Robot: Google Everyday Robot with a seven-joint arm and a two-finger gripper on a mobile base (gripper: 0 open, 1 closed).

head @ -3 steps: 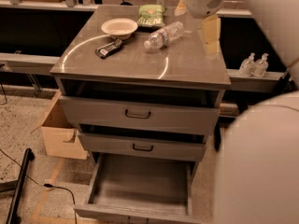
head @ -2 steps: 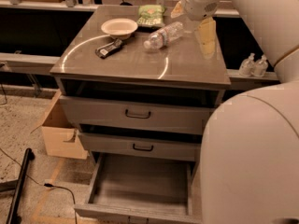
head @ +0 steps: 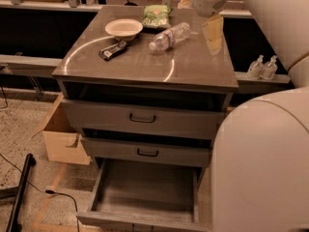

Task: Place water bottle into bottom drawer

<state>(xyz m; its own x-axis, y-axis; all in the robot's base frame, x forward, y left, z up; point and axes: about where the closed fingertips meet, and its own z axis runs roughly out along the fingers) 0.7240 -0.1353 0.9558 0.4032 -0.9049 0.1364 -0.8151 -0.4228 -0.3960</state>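
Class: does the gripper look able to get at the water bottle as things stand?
Probably yes: the gripper hangs beside the water bottle, which lies on its side, with only bare cabinet top between them.

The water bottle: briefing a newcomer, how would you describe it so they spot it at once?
On the grey cabinet's top, the water bottle lies on its side between the white bowl and the gripper, which hangs over the right rear. It is the only clear thing there, with a white cap.
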